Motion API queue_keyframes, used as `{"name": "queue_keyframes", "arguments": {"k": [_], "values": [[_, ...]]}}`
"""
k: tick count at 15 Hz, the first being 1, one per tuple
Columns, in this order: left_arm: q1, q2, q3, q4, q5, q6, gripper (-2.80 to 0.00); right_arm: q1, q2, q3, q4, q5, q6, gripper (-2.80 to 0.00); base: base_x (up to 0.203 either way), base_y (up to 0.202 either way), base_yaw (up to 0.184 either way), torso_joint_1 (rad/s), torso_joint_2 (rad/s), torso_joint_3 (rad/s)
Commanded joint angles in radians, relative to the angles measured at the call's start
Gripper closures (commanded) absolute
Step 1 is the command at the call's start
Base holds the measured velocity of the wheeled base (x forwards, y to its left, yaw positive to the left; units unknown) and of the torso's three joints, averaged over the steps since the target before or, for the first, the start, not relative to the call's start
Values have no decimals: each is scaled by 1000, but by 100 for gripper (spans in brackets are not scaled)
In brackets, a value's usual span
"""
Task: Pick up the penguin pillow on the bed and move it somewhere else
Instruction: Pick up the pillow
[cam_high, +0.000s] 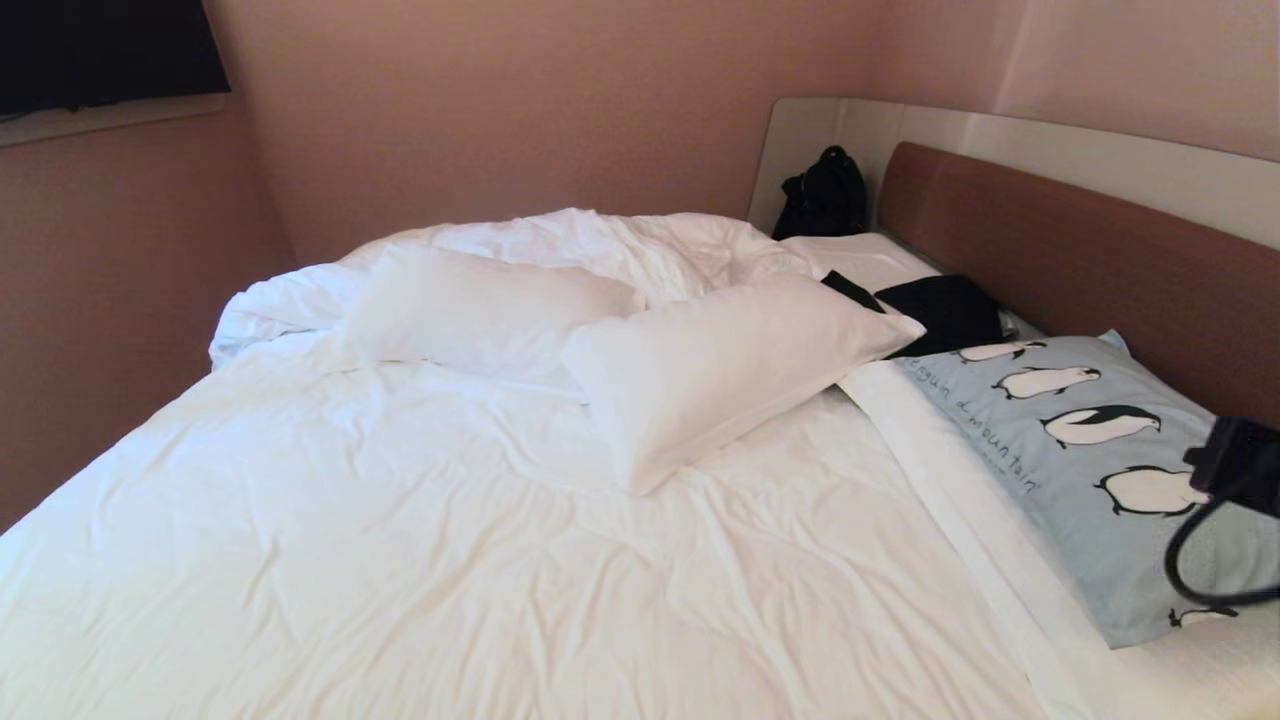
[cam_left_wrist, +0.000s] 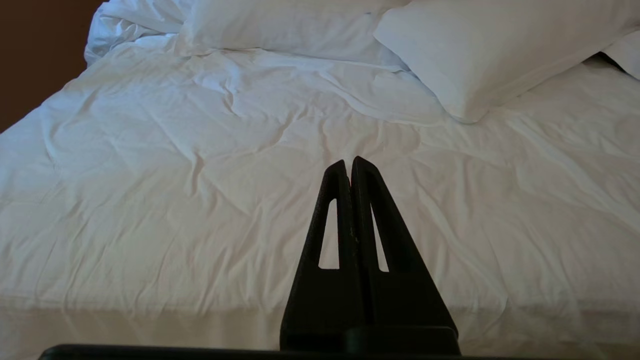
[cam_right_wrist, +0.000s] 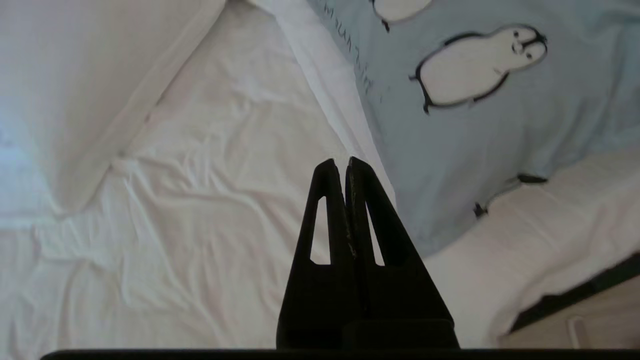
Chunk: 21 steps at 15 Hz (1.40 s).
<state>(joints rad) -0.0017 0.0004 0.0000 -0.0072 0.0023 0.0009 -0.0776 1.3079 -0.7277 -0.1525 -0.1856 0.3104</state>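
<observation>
The penguin pillow is pale blue with black-and-white penguins and a line of script. It lies flat at the right side of the bed, against the brown headboard. A dark part of my right arm, with a looped cable, hangs over the pillow's near end. In the right wrist view my right gripper is shut and empty, above the white duvet beside the edge of the penguin pillow. My left gripper is shut and empty, parked low over the bed's near edge.
Two plain white pillows lie across the middle of the bed, in front of a bunched duvet. Black clothing lies beyond the penguin pillow. A black bag sits in the far corner. Walls close in on the left and behind.
</observation>
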Motion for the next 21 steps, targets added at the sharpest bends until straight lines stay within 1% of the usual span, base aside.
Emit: {"name": "queue_keyframes", "arguments": {"k": [1, 2, 5, 7, 8, 11, 14, 18, 21], "values": [[0, 0, 0, 0, 1, 0, 0, -25, 184, -110, -6, 3, 29, 0, 0, 0, 0, 0, 0, 0], [0, 0, 0, 0, 1, -1, 0, -37, 227, -148, -5, 6, 10, 0, 0, 0, 0, 0, 0, 0], [0, 0, 0, 0, 1, 1, 0, -89, 359, -237, -10, 12, -86, 0, 0, 0, 0, 0, 0, 0], [0, 0, 0, 0, 1, -1, 0, -131, 447, -322, -11, 14, -123, 0, 0, 0, 0, 0, 0, 0], [0, 0, 0, 0, 1, -1, 0, -152, 487, -359, -12, 22, -129, 0, 0, 0, 0, 0, 0, 0], [0, 0, 0, 0, 1, -1, 0, -222, 585, -483, -10, 83, -137, 0, 0, 0, 0, 0, 0, 0], [0, 0, 0, 0, 1, -1, 0, -265, 674, -585, -9, 131, -154, 0, 0, 0, 0, 0, 0, 0], [0, 0, 0, 0, 1, -1, 0, -287, 788, -707, -6, 134, -180, 0, 0, 0, 0, 0, 0, 0], [0, 0, 0, 0, 1, 1, 0, -339, 869, -789, 4, 137, -185, 0, 0, 0, 0, 0, 0, 0]]}}
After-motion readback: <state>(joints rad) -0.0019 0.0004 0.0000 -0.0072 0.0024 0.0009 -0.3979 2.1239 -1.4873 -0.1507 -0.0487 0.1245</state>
